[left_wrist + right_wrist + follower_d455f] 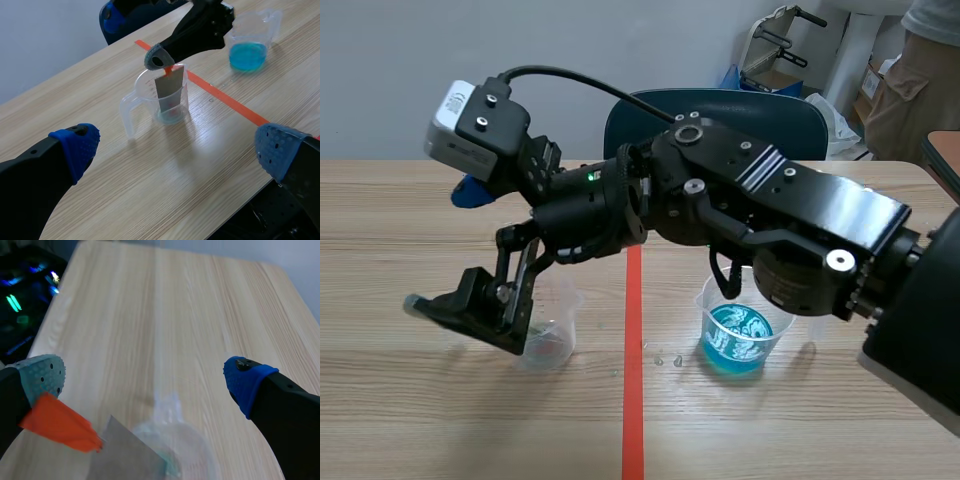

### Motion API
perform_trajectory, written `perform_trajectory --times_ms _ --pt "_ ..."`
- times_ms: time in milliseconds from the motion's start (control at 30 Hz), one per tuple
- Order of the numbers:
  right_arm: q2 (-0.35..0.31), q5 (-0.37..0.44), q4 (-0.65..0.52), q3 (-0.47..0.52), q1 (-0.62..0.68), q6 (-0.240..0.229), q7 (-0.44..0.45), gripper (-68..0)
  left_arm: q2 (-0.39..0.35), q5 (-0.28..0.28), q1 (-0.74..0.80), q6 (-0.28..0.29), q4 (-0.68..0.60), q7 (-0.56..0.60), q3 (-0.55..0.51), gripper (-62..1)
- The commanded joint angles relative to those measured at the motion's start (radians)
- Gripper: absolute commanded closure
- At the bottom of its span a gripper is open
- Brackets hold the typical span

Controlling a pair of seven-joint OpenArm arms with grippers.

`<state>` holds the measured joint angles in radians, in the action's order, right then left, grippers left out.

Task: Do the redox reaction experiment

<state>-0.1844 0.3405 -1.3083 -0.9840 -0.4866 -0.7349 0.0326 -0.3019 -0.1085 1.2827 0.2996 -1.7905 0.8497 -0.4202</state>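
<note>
A clear beaker [552, 335] [160, 95] [175, 445] stands left of the red tape line, with a little greenish liquid in its bottom. A grey metal strip [168, 90] [125, 450] with an orange top end [60, 425] leans inside it. My right gripper [145, 376] reaches across from the right and hangs over this beaker, open. Its grey-green pad [415, 302] [159, 57] touches the strip's orange end and its blue pad [247, 380] is far off. My left gripper [180, 147] is open, low and short of the beaker, holding nothing. A beaker of blue liquid [745, 335] [248, 50] stands right of the line.
The right arm [770, 220] spans the table above the blue beaker. Tiny bits [660, 358] lie by the tape line [633, 400]. A blue chair [720, 110] stands behind the table, and a person [920, 70] is at the far right.
</note>
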Motion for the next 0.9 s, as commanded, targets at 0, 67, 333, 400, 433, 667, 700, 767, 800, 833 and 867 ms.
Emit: perform_trajectory --times_ms 0,67,333,400,433,667,700,767,800,833,867 --pt "-0.025 0.011 -0.075 0.019 0.007 0.008 0.015 -67.9 0.007 0.007 0.008 0.002 -0.008 0.018 -0.003 -62.3" --pt "-0.058 0.011 -0.146 0.038 0.041 0.013 0.014 -67.9 0.007 0.007 0.008 0.002 -0.008 0.018 -0.003 -62.3" --pt "-0.222 0.072 -0.362 0.171 0.206 0.085 -0.006 -67.9 -0.001 0.006 0.008 -0.028 -0.008 0.018 -0.003 -62.3" --pt "-0.264 0.104 -0.4 0.227 0.257 0.089 -0.012 -67.9 -0.001 0.006 0.008 -0.066 -0.008 0.018 -0.007 -62.3" --pt "-0.283 0.111 -0.419 0.257 0.284 0.093 -0.012 -67.9 -0.003 0.007 0.006 -0.08 -0.008 0.019 -0.01 -62.3" --pt "-0.378 0.121 -0.539 0.507 0.494 0.137 -0.021 -67.9 -0.115 0.056 -0.019 -0.122 -0.008 0.016 -0.013 -62.3" --pt "-0.388 0.125 -0.552 0.541 0.523 0.137 -0.027 -67.9 -0.135 0.072 -0.029 -0.123 -0.008 0.01 -0.013 -62.3" --pt "-0.406 0.126 -0.579 0.602 0.581 0.139 -0.03 -67.9 -0.176 0.111 -0.055 -0.122 -0.008 -0.009 -0.013 -62.3" --pt "-0.412 0.133 -0.592 0.63 0.609 0.143 -0.031 -67.9 -0.195 0.129 -0.07 -0.122 -0.008 -0.024 -0.013 -62.3" --pt "-0.42 0.142 -0.604 0.658 0.636 0.145 -0.03 -67.9 -0.214 0.143 -0.088 -0.121 -0.008 -0.042 -0.012 -62.3" --pt "-0.427 0.148 -0.617 0.685 0.664 0.145 -0.03 -67.9 -0.23 0.153 -0.106 -0.121 -0.008 -0.057 -0.012 -62.3"
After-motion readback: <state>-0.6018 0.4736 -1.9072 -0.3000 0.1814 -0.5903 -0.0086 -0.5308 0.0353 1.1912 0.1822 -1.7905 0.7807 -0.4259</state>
